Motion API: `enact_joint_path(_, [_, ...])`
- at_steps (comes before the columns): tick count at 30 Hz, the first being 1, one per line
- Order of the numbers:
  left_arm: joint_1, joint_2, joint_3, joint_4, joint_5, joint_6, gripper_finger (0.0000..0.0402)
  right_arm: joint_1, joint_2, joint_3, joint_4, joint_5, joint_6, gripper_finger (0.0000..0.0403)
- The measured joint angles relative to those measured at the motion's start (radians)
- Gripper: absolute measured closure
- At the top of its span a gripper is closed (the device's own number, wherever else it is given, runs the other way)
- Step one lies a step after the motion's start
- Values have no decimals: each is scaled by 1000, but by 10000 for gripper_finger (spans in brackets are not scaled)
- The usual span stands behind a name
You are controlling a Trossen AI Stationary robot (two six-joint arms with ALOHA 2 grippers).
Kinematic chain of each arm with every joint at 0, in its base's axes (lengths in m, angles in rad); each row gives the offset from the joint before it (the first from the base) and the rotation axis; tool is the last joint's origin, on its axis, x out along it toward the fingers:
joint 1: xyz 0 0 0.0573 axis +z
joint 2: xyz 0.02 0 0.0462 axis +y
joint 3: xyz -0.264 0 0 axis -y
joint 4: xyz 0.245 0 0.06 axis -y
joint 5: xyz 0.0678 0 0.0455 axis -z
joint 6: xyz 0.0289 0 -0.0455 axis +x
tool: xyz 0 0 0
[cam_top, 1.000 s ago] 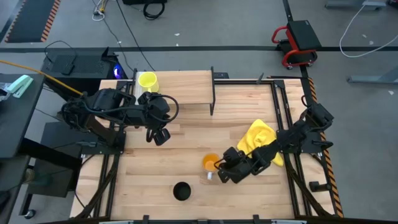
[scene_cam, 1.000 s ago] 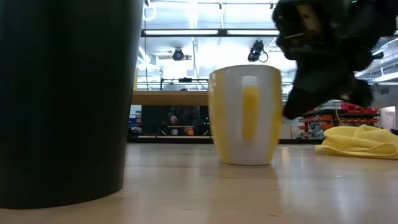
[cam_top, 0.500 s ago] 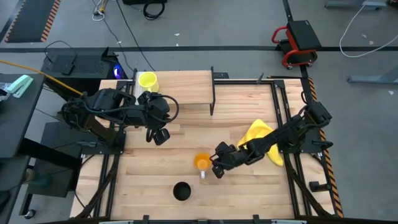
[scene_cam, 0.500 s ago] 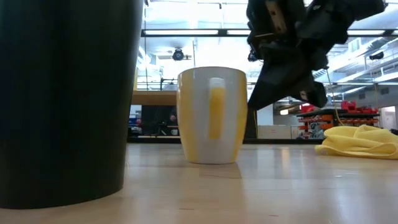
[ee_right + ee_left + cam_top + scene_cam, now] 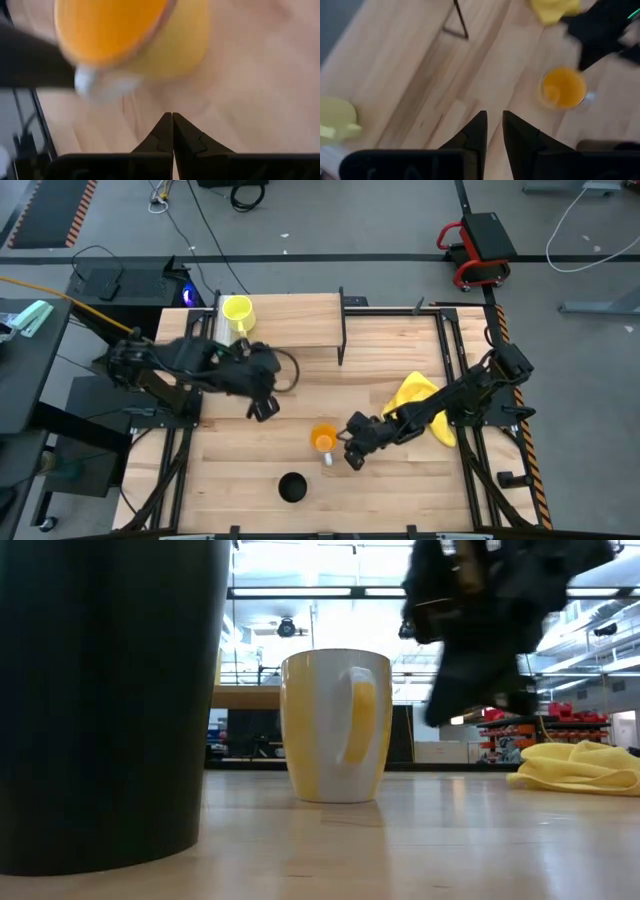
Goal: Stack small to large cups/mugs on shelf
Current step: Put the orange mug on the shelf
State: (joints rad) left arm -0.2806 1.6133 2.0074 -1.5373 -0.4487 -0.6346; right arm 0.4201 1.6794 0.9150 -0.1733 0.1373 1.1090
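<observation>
Nudged leftward, the orange ceramic mug with pale handle [image 5: 322, 440] stands beside the right gripper [image 5: 352, 455], fingers pressed together, empty; the left gripper [image 5: 262, 408], nearly closed, has advanced toward it; stacking remains unstarted, yellow handled mug [image 5: 237, 311] on the light-wood shelf [image 5: 300, 320].

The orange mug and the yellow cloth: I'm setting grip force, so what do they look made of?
The orange mug looks like glazed ceramic: thick wall, soft sheen, pale handle, though coated plastic is possible. The yellow cloth looks like soft woven fabric: matte, lying in rumpled folds on the table.
</observation>
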Motion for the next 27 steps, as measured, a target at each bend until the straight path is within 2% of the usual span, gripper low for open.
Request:
enact_joint_path(5, [-32, 0, -156, 47, 2, -107, 328, 62, 0, 0, -22, 23, 24, 398])
enact_joint_path(13, [-61, 0, -409, 320, 45, -146, 341, 44, 0, 0, -18, 69, 16, 398])
enact_joint_path(17, [-59, 0, -481, 367, 50, -182, 348, 42, 0, 0, 6, 67, 8, 398])
enact_joint_path(27, [-49, -1, -603, 538, 135, -218, 358, -8, 3, 0, 51, 60, -56, 398])
